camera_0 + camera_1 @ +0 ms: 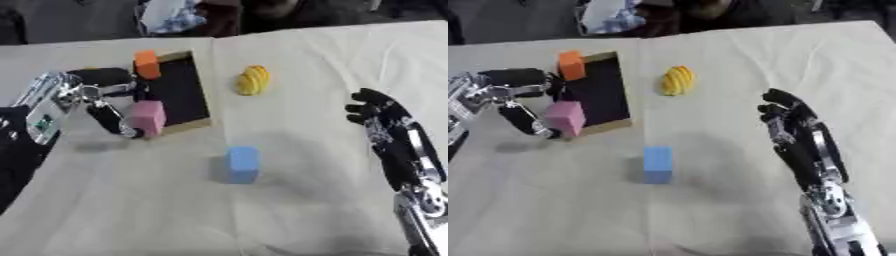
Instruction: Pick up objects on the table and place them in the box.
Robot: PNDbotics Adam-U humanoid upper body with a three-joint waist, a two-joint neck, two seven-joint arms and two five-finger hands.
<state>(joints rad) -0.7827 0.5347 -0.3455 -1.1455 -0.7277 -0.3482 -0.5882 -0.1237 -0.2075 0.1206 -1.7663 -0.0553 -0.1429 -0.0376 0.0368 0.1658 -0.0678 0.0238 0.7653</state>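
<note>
One hand [109,107] around pink block [147,118].

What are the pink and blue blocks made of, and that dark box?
The pink block and blue block look like matte foam or painted wood: flat colour, no shine, slightly soft edges. The box seems to be pale wood, judging by its light rim, with a dark matte inside. None of this is certain.

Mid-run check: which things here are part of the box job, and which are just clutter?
Job: box; pink block at left hand; orange block; blue block; yellow object; right hand open.
Clutter: blue-white bundle at the far edge.
</note>
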